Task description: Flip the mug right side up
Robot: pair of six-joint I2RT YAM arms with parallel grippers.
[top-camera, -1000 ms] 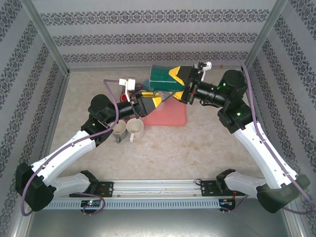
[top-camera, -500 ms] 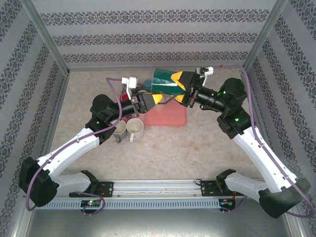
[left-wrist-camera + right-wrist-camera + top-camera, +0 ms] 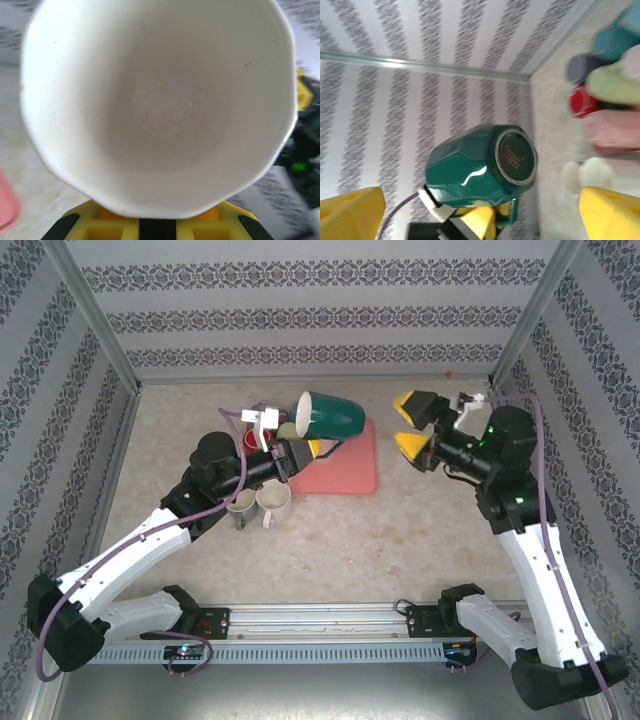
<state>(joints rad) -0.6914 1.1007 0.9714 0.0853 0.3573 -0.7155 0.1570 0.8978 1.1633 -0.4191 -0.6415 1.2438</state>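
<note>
Green mug [image 3: 335,416] held tilted sideways, left gripper [image 3: 306,446] clamped on it, fingertips mostly hidden, right gripper [image 3: 413,424] spread wide.

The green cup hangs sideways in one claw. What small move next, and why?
Probably the left gripper should tilt downward until the mouth faces up: it pinches the green mug by the handle, sideways in the air, and the right gripper is open.

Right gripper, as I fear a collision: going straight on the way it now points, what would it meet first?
Most likely the green mug, its base turned toward it, held by the left gripper. The right wrist view shows it ahead between the open right gripper's fingers; how far is unclear.
</note>
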